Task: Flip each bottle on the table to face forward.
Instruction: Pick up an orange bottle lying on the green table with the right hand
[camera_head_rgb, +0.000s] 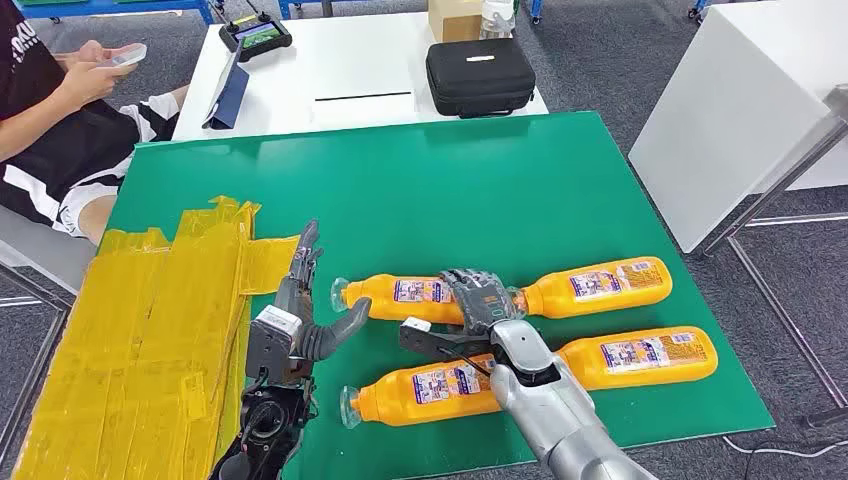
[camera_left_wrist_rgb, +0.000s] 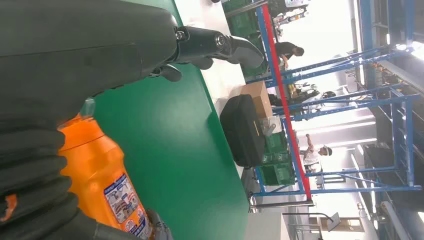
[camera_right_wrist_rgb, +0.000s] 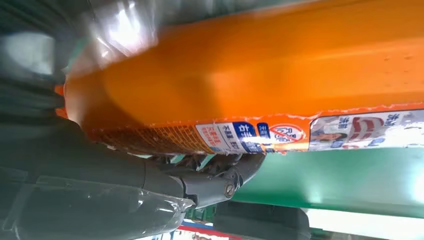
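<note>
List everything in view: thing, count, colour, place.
orange bottles: 4, orange with clear caps, lying on their sides in two rows on the green table
green table: 1, green, centre
yellow tape patch: 1, yellow, table's left end
black case: 1, black, on the white table behind
white table: 1, white, behind
handheld controller: 1, black, white table
seated person: 1, far left
left hand: open, beside the back-left bottle's cap
right hand: on the back row, holding a bottle
</note>
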